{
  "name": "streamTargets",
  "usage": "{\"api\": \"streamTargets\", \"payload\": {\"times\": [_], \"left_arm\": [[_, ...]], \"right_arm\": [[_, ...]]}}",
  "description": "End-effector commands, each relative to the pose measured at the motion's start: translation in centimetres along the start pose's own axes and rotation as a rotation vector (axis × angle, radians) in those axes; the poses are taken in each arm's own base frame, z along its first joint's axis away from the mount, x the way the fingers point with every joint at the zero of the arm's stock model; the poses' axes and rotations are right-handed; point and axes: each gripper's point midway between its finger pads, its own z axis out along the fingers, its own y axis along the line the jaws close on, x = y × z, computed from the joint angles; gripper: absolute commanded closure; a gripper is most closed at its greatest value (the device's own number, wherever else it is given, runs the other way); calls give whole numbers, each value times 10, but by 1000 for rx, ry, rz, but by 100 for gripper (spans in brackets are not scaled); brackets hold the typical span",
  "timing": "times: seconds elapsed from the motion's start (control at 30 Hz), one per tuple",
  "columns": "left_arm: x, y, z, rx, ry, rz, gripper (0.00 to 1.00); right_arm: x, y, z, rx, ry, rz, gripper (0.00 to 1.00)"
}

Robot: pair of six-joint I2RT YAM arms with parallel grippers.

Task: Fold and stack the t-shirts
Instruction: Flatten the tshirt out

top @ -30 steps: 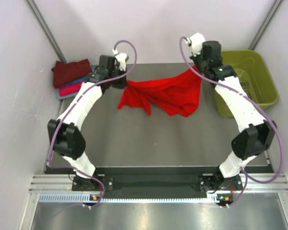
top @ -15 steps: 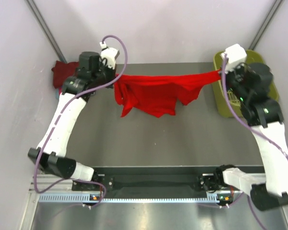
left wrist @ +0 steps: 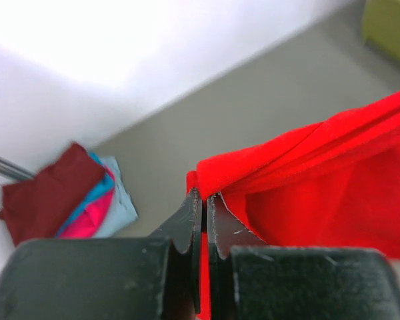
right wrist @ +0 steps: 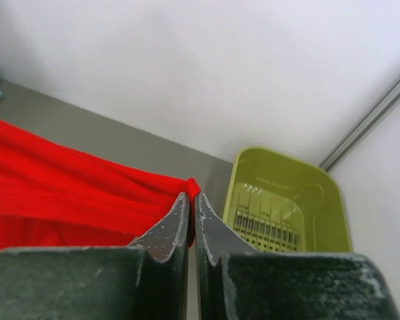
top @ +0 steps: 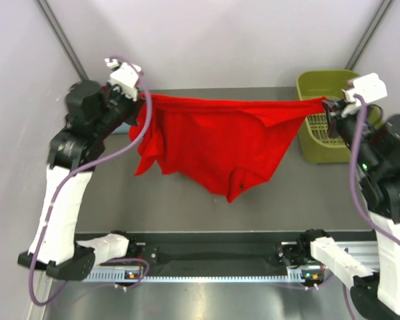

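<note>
Red and limp, the t-shirt (top: 220, 140) hangs above the table (top: 187, 210), pulled taut along its upper edge, likely to open it out flat for folding. The left tool (top: 142, 96) is clamped on its left corner and the right tool (top: 325, 103) on its right corner, near the green basket (top: 327, 75); folded t-shirts (left wrist: 50, 193) lie far left.

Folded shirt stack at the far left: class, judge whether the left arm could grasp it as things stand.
Probably not yet: the left hand is shut on the red t-shirt, though the folded stack lies near and uncovered.
</note>
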Motion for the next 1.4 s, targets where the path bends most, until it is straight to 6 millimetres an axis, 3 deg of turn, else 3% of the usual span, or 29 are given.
{"api": "streamTargets", "payload": {"times": [0.0,0.03,0.1,0.17,0.27,0.37,0.4,0.43,0.5,0.57,0.6,0.67,0.7,0.73,0.77,0.8,0.83,0.87,0.9,0.97,1.13,1.17,1.37], "left_arm": [[72,15,60,-44,228,36,100],[84,11,67,-22,262,35,100],[120,3,90,24,349,32,100],[145,-1,106,44,395,41,100],[206,-7,150,83,485,78,100],[236,-11,179,117,534,86,100],[251,-13,197,124,573,65,100],[259,-15,203,134,600,52,100],[273,-16,226,124,629,9,74],[279,-14,237,101,652,-20,55],[276,-10,245,78,653,-38,49],[273,-4,238,42,688,-47,44],[281,-6,224,41,717,-44,43],[268,-2,220,32,688,-42,41],[284,-7,209,40,714,-41,40],[268,-5,198,30,667,-32,37],[270,-6,191,30,664,-32,36],[286,-12,179,37,695,-36,36],[279,-11,177,31,662,-32,36],[293,-15,172,36,683,-34,36],[317,-15,189,38,732,-47,37],[314,-12,195,34,728,-50,38],[351,-28,212,109,840,-136,48]], "right_arm": [[52,-26,45,131,168,-42,100],[57,-30,53,150,175,-55,100],[93,-30,74,158,264,-72,100],[115,-33,92,173,309,-65,100],[165,-28,136,151,415,-45,100],[193,-21,161,116,460,-60,100],[215,-17,173,96,513,-66,100],[223,-16,179,91,532,-76,100],[239,-15,196,81,566,-89,100],[236,-18,210,85,556,-87,100],[245,-17,216,80,575,-88,100],[242,-18,225,83,568,-81,100],[245,-15,231,70,569,-71,100],[242,-14,232,68,564,-65,100],[246,-13,234,64,572,-59,100],[247,-13,235,64,574,-50,100],[245,-12,237,61,568,-44,100],[247,-11,238,58,571,-39,100],[247,-8,239,51,571,-35,100],[250,-7,240,48,571,-33,100],[254,-3,240,37,581,-34,100],[254,-1,241,35,582,-36,100],[255,3,243,31,582,-49,100]]}}
